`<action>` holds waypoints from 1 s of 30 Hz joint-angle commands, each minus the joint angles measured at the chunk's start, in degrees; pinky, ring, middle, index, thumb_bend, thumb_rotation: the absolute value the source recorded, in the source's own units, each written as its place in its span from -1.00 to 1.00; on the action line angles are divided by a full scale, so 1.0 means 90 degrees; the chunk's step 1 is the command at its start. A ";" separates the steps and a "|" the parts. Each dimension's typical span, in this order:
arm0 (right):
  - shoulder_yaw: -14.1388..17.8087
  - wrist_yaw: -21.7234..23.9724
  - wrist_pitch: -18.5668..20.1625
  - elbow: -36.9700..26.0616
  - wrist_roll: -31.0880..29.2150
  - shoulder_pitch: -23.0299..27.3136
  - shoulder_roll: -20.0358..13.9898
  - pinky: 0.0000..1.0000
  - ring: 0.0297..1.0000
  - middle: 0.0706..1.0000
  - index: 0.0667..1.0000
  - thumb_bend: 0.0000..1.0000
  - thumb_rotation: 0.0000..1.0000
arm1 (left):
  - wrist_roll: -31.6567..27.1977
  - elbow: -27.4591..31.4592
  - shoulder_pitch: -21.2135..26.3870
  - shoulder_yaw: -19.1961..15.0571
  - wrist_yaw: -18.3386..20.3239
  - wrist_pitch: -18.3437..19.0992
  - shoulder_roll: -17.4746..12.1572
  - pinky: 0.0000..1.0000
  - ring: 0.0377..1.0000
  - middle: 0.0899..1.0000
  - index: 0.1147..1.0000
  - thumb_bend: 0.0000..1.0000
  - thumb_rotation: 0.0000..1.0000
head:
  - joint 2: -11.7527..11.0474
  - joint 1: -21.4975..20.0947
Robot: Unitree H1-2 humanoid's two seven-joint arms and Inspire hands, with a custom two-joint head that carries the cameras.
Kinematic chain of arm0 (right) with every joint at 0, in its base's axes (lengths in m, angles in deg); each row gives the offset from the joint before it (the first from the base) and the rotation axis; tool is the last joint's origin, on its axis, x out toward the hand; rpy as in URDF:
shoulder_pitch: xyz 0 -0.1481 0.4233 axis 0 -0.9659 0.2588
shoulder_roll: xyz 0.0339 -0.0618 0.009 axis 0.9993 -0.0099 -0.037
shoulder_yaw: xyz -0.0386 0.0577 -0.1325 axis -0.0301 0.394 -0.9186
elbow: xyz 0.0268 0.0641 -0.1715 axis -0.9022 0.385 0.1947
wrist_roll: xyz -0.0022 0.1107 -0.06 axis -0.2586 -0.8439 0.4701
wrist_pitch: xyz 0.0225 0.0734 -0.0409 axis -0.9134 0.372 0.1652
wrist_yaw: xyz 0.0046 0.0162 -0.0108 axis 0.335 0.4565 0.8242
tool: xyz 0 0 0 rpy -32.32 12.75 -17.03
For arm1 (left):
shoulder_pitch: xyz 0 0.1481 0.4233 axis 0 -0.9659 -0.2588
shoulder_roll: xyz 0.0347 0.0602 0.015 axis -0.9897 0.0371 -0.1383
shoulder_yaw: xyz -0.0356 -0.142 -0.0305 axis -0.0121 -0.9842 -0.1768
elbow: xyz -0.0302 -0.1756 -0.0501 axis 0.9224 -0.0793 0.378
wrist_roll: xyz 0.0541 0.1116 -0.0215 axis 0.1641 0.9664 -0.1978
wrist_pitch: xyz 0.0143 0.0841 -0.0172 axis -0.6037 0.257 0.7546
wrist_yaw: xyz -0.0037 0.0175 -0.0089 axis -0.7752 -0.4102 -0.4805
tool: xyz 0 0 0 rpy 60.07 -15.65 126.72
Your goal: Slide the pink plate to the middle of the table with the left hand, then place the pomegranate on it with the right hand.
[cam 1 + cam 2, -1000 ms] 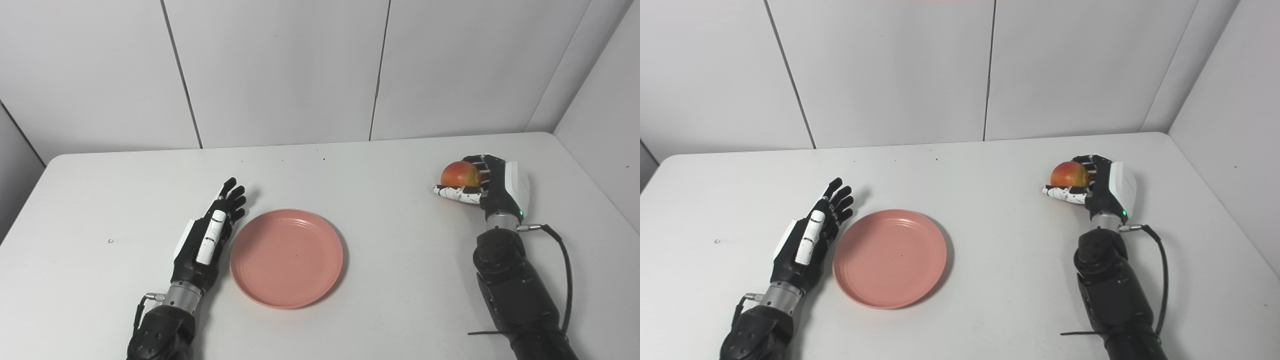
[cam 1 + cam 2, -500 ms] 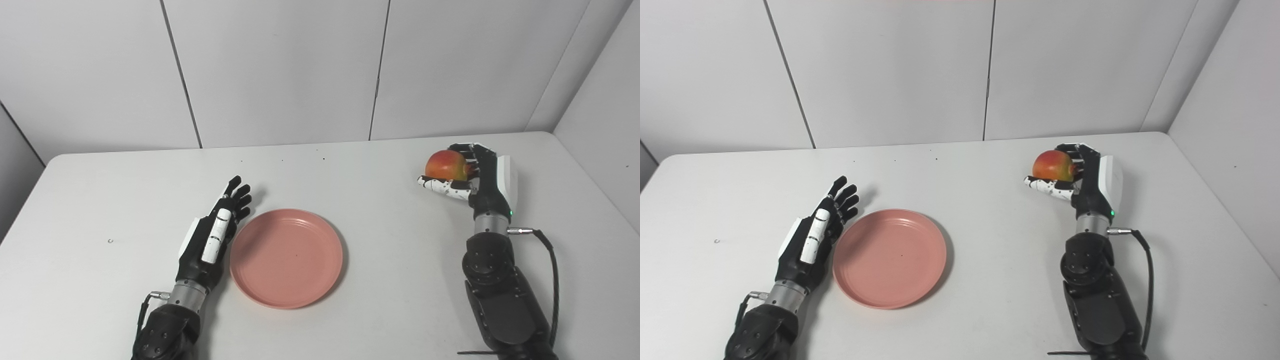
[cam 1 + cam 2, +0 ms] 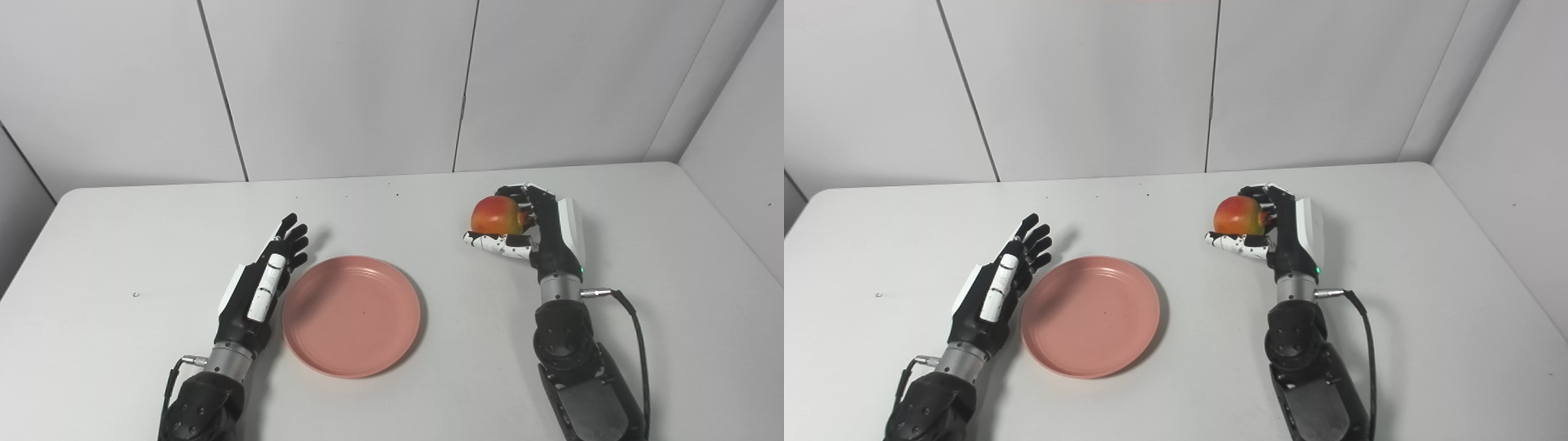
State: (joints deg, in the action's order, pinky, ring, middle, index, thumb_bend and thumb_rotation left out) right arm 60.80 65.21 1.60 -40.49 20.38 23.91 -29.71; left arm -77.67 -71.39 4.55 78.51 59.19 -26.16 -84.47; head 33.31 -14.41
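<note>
Pink plate (image 3: 351, 315) lying flat on the white desk (image 3: 122, 245), roughly central, slightly toward the near edge. First step judged complete on that placement.

Left hand (image 3: 260, 290) resting on its edge just beside the plate's left rim, fingers extended and apart, holding nothing. Contact with the rim not resolvable from either view; no shove appears to be in progress.

Right hand (image 3: 533, 229) wrapped around the pomegranate (image 3: 493, 215), fingers curled over the far side, thumb laid underneath. Fruit held clear of the desk, to the right of the plate and farther back, well apart from the rim.

Step in hand: second step, carrying the pomegranate across to the plate. Pick-up judged done; placing not yet done.

Requirements for the next move:
- Travel leftward and toward the near edge until the fruit sits above the middle of the plate.
- Lowering until the fruit meets the plate before any loosening of the fingers.
- Gentle release; round fruit judged liable to roll, shallow rim offering little restraint.
- Left hand best kept clear of the plate interior throughout.
</note>
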 commanded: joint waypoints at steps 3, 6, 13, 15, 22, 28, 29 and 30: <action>-0.0067 0.0033 -0.0461 -0.0318 0.0069 0.0098 0.0073 -0.34 -0.24 -0.14 0.01 0.03 -1.00 | 0.0072 0.0261 0.0082 0.0030 -0.0064 -0.0064 0.0065 0.87 0.89 0.89 0.88 0.13 0.90 | 0.0032 0.0053; -0.0113 0.0096 -0.0584 -0.0373 0.0031 0.0063 0.0113 -0.28 -0.21 -0.13 0.00 0.03 -1.00 | 0.0097 0.0294 0.0073 0.0040 -0.0071 -0.0059 0.0090 0.86 0.89 0.89 0.88 0.10 0.92 | 0.0074 0.0144; -0.0230 0.0228 -0.0634 -0.0577 0.0030 -0.0013 0.0215 -0.29 -0.22 -0.12 0.00 0.03 -1.00 | 0.0296 0.0390 0.0057 0.0105 -0.0168 0.0010 0.0129 0.84 0.87 0.88 0.87 0.11 0.95 | 0.0164 0.0480; -0.0238 0.0269 -0.0711 -0.0616 -0.0026 -0.0052 0.0251 -0.29 -0.23 -0.12 0.00 0.03 -1.00 | 0.0358 0.0433 0.0052 0.0136 -0.0193 0.0047 0.0141 0.83 0.87 0.88 0.87 0.10 0.96 | 0.0171 0.0546; -0.0280 0.0390 -0.1079 -0.0620 -0.0015 -0.0137 0.0277 -0.24 -0.20 -0.10 -0.03 0.03 -1.00 | 0.0589 0.0527 0.0049 0.0232 -0.0310 0.0218 0.0221 0.81 0.87 0.88 0.87 0.08 1.00 | 0.0225 0.0864; -0.0364 0.0607 -0.1049 -0.0718 -0.0027 -0.0211 0.0331 -0.23 -0.19 -0.09 -0.03 0.03 -1.00 | 0.0654 0.0466 0.0075 0.0260 -0.0339 0.0183 0.0287 0.80 0.86 0.87 0.86 0.10 1.00 | 0.0233 0.1032; -0.0400 0.0613 -0.1031 -0.0717 0.0039 -0.0222 0.0332 -0.22 -0.19 -0.09 -0.04 0.03 -1.00 | 0.0684 0.0435 0.0084 0.0266 -0.0348 0.0151 0.0293 0.81 0.86 0.87 0.86 0.10 1.00 | 0.0237 0.1074; -0.0425 0.0614 -0.1017 -0.0716 0.0090 -0.0228 0.0333 -0.23 -0.19 -0.09 -0.04 0.03 -1.00 | 0.0708 0.0415 0.0090 0.0271 -0.0355 0.0129 0.0296 0.79 0.85 0.86 0.86 0.11 1.00 | 0.0237 0.1074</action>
State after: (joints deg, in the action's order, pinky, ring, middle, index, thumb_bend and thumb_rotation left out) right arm 57.25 70.66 -4.86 -44.52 20.29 20.54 -26.91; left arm -71.62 -68.33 4.10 80.74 56.64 -23.88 -82.33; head 35.51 -4.83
